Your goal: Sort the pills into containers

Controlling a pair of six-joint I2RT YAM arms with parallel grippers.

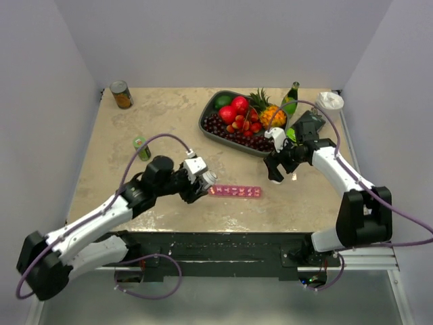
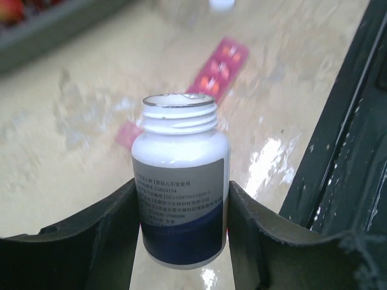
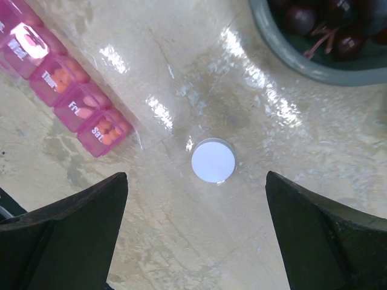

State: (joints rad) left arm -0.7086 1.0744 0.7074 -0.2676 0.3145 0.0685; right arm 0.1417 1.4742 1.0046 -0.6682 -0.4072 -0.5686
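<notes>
Left gripper (image 1: 201,180) is clamped on the white bottle (image 2: 181,151), cap off, right by the left end of the pink pill strip (image 1: 234,191). The strip lies flat on the table (image 1: 155,115), in front of the arms. Right gripper (image 1: 274,173) hangs spread wide with nothing in it, over the white cap (image 3: 213,160) just past the strip's other end.

Looks to me like picking up the cap is the step in hand. I'd bring the right fingers low around the cap before closing. Then close slowly, so the cap stays between them instead of skidding across the table. The fingers sit on the bottle's lower half, so I reckon it won't slip.

View differences: the right wrist cam shows orange pills (image 3: 107,130) sitting in several compartments, day labels like Fri and Sat, and the fruit tray (image 3: 302,63) rim. Overhead, the strip's only a pink bar. The left wrist cam shows the open threaded neck, but not whether anything's inside.
</notes>
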